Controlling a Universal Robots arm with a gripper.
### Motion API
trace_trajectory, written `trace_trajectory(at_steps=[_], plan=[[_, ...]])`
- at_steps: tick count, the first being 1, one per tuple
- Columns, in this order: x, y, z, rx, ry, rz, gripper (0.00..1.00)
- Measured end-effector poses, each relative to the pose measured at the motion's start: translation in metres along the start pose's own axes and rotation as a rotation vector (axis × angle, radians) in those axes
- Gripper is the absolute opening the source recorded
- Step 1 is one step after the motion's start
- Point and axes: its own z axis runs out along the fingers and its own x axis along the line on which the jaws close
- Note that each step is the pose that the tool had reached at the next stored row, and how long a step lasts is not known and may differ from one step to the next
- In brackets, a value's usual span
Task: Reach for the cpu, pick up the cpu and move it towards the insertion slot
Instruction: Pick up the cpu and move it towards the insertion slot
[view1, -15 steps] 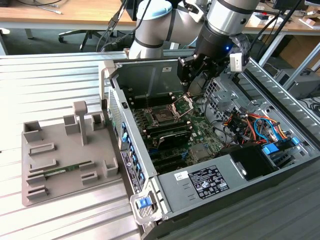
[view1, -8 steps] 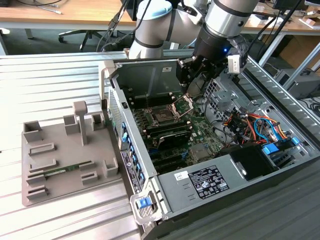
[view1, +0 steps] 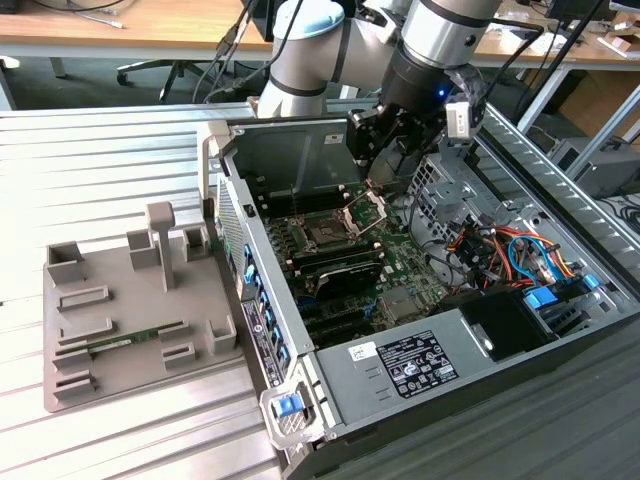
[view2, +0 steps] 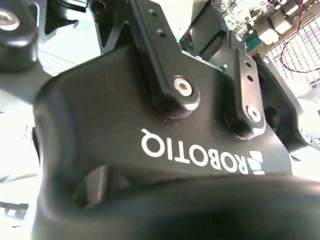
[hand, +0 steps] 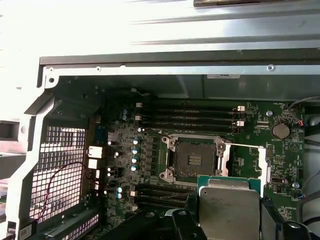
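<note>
The gripper (view1: 375, 150) is clenching the cpu (hand: 229, 210), which is sitting flat between the black fingers (hand: 187, 227) in the first wrist view, so the pickup is looking done. What is left, judging by this, is the last stretch of carrying: the chip is hanging above the board, near the insertion slot (hand: 194, 159) but not yet over it. In the first wrist view the slot is lying at about 10 o'clock from the chip. In the exterior view the gripper is hovering at roughly 1 o'clock from the slot (view1: 327, 232), inside the open computer case (view1: 300, 330).

Cpu: flat square, dull silver metal lid, thin green rim showing. Slot: dark square well, silver clamp frame swung open, thin wire lever. Board is green and densely populated. Grey plastic tray (view1: 120, 320) with moulded recesses is sitting outside the case.
</note>
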Motion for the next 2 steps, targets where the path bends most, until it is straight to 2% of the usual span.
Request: trace_trajectory(at_steps=[2], plan=[[-0.0001,0.0000,0.0000,0.0000,0.0000,0.000,0.55]])
